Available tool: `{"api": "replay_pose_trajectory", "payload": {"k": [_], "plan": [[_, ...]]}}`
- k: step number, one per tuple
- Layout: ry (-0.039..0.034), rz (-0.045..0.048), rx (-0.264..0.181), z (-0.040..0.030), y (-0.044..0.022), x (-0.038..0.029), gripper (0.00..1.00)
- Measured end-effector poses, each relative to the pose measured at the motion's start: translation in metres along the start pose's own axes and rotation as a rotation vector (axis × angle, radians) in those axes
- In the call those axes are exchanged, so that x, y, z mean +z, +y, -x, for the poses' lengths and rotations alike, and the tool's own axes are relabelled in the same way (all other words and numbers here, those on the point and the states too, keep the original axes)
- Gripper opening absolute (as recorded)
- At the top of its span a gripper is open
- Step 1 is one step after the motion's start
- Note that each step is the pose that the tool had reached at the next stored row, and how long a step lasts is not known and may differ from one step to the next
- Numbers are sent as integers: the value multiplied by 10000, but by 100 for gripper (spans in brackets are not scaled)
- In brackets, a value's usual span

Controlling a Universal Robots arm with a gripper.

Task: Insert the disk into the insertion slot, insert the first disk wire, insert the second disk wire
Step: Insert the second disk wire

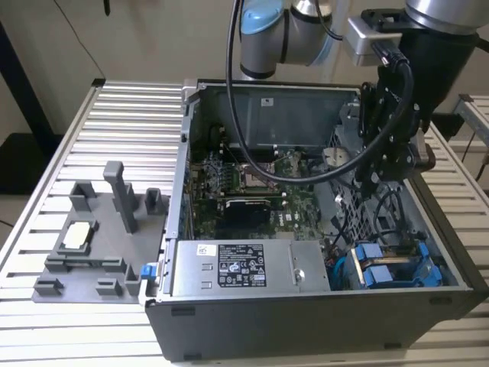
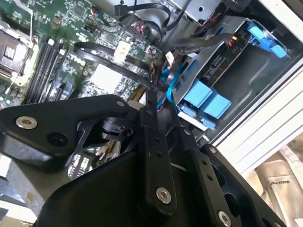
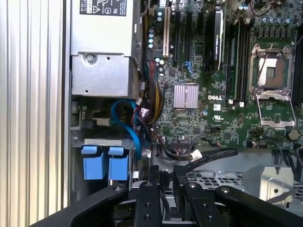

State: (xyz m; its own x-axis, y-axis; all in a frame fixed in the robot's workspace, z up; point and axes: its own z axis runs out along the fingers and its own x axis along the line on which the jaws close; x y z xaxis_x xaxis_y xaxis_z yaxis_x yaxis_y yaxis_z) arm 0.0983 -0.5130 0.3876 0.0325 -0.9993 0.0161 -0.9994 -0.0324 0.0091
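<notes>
Arm: Your arm (image 1: 267,34) comes in from above. Its wrist bends down into the open computer case (image 1: 306,321) on the exterior view's right.
Tool: Your tool (image 1: 370,180) hangs inside the case over the grille and cables beside the motherboard, towards the side where the disk sits.
Tool state: It is mostly closed, with a small gap between its fingers. In the first wrist view, a bundle of black wires (image 3: 177,151) lies just beside its tip.
Disk: The disk (image 1: 390,267), in its blue carrier, lies in the case's corner at the exterior view's lower right. It appears to be seated in the insertion slot (image 2: 215,35), with the grey metal around it.
Cable: A blue cable (image 3: 125,113) loops between the disk and the power-supply box (image 1: 241,267).
Counter: The case stands on a slatted aluminium counter (image 1: 114,122). A grey fixture tray (image 1: 92,237) stands beside it on the exterior view's left.
Room: A plain beige wall (image 1: 153,38) stands behind the counter.
</notes>
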Motion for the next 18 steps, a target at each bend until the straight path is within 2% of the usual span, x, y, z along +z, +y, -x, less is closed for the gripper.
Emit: {"api": "replay_pose_trajectory", "payload": {"k": [5, 7, 11, 12, 14, 16, 18], "plan": [[413, -145, -39, 39, 54, 20, 27], [453, -190, -40, 43, 65, 32, 27], [460, -193, -40, 43, 68, 33, 27], [482, -196, -40, 45, 69, 34, 27], [618, -235, -42, 50, 77, 45, 27], [671, -240, -49, 66, 80, 60, 27], [676, -259, -57, 76, 94, 76, 27]]}}
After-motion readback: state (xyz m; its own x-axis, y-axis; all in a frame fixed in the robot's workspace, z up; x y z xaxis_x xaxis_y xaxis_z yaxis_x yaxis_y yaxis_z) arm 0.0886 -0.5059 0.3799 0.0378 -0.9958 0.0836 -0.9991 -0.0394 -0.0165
